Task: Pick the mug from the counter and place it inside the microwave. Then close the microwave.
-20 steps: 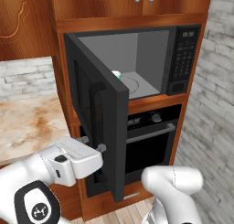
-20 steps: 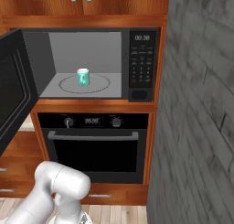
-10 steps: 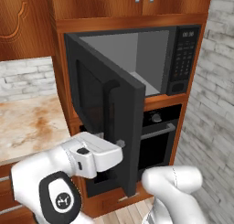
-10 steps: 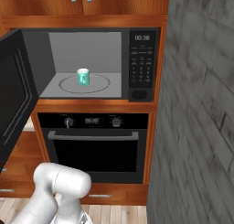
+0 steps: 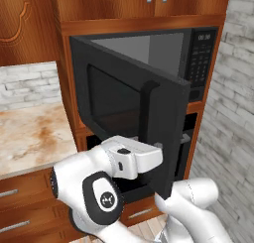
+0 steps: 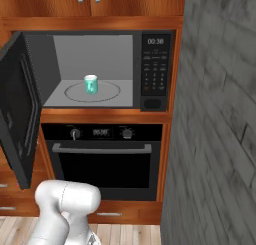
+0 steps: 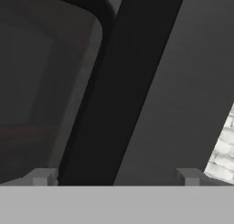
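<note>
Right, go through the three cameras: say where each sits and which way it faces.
Left base view: behind the arm's left, facing the microwave door from outside; white arm and hand at the door.
Right base view: behind the arm's right, facing into the microwave, mug on its plate; white arm joint at the bottom.
Hand view: on the hand, close against the door's bar handle; open fingertips at the bottom.
Shared: the half-open door.
</note>
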{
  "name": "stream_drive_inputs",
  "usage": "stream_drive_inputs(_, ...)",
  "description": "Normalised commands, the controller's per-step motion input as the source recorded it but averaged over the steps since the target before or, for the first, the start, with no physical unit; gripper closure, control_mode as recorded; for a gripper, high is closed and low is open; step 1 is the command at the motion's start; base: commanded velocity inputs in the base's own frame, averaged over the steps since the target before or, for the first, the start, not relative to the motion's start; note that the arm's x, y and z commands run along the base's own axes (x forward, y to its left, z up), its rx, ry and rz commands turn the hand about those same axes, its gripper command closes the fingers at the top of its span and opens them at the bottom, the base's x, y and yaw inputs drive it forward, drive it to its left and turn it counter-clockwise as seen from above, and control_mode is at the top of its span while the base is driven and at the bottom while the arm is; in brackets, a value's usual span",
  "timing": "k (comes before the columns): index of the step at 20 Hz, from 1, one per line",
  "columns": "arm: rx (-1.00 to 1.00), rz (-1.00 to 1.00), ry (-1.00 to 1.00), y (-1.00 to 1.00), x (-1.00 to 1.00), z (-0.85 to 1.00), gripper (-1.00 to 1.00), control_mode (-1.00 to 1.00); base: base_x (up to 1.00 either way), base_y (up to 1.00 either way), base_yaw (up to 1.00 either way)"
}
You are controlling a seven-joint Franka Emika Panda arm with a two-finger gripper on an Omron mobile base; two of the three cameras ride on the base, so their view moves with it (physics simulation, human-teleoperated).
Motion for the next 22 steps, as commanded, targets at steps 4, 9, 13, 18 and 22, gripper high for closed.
stream_drive_inputs(4,0.0,0.0,0.01,-0.69,0.19,0.0,-1.0,-1.0,0.0,0.0,0.0)
stream_drive_inputs(9,0.0,0.0,0.0,-0.64,0.21,0.0,-1.0,-1.0,0.0,0.0,0.0)
stream_drive_inputs(13,0.0,0.02,0.0,-0.61,0.19,0.0,-1.0,-1.0,0.0,0.0,0.0)
stream_drive_inputs(18,0.0,0.03,0.0,-0.58,0.23,0.0,-1.0,-1.0,0.0,0.0,0.0)
stream_drive_inputs(22,0.0,0.06,0.0,-0.63,0.32,0.0,-1.0,-1.0,0.0,0.0,0.0)
